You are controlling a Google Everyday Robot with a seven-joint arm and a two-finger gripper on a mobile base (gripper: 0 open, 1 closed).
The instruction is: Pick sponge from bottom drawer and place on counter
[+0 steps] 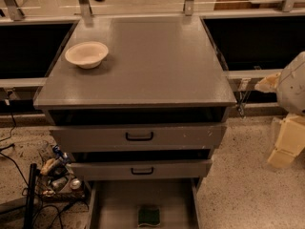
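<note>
The sponge lies dark green face up on the floor of the open bottom drawer, near its front middle. Above it are two upper drawers with black handles, both pulled slightly out. The counter is the wide grey top slab of the cabinet. My arm and gripper hang at the far right edge of the view, off to the side of the cabinet, well above and to the right of the sponge. The gripper's yellowish tip points down toward the floor.
A cream bowl stands on the counter's back left part. A pile of cables, a black stand and small clutter sits on the speckled floor left of the drawers. Rails run behind the cabinet, and dark bins sit to its left and right.
</note>
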